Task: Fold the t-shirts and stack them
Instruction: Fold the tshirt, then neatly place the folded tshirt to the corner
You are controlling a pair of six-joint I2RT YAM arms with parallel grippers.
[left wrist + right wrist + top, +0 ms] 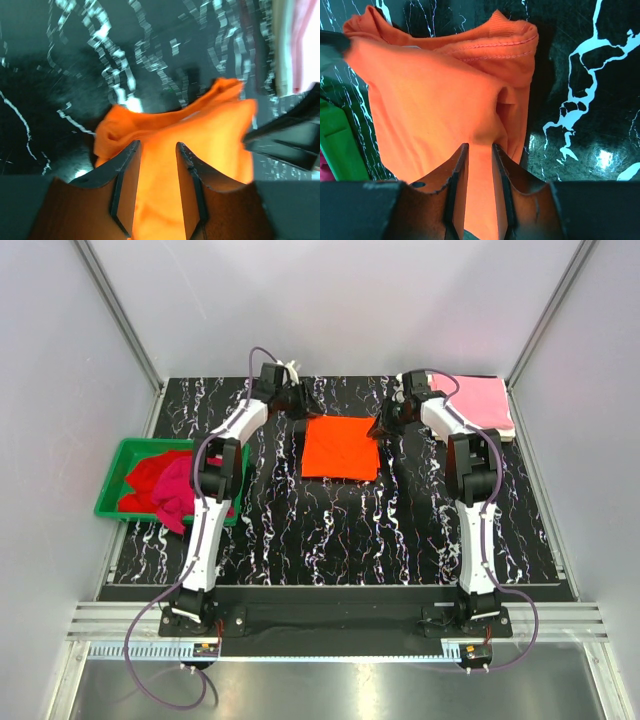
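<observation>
As both arms' fingers (125, 192) (457, 192) are part open near far corners, orange shirt (340, 448) lies (centred).

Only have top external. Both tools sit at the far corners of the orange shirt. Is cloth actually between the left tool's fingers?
Observer: No. In the left wrist view the bright orange cloth t-shirt lies beneath the open left tool fingers, on the table.
Operator: Right side?
Observer: Same. The right tool has orange cloth beneath its open fingers. It isn't pinched.
</observation>
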